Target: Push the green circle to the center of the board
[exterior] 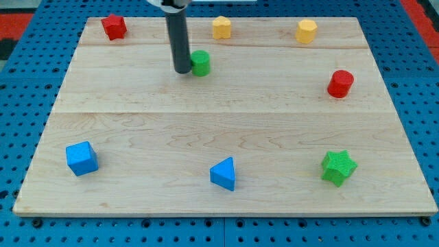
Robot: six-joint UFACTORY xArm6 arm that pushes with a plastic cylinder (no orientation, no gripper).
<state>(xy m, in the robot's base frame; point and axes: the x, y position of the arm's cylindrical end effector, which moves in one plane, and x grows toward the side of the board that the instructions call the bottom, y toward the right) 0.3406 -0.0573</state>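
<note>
Our tip (184, 71) sits on the board just at the view's left of the green circle (200, 62), touching it or very nearly; the gap is too fine to judge. No pincer exists on this rig, only the straight dark rod, smooth and matte, so there is nothing spread or pressed to report.

Green circle: a short cylinder, glossy, upper part of the board, a little left of the middle line and well above the centre. We judge the task barely begun. The circle has yet to travel toward the view's bottom and slightly right. From its present side our tip would shove it rightward, not down; we would expect to need a position above the circle first.

Outward from there: yellow block (221, 27) just above and right, a second yellow block (306, 31) farther right, both faceted. Red block (114, 27) at top left, lumpy outline. Red cylinder (340, 84) at the right edge. Along the bottom: blue cube (81, 158), blue triangle (223, 173), green star (338, 167) with ribbed surface.

Bench (137, 130): pale wood planks, visible grain, seams running across. Blue perforated panel (20, 96) beneath.
</note>
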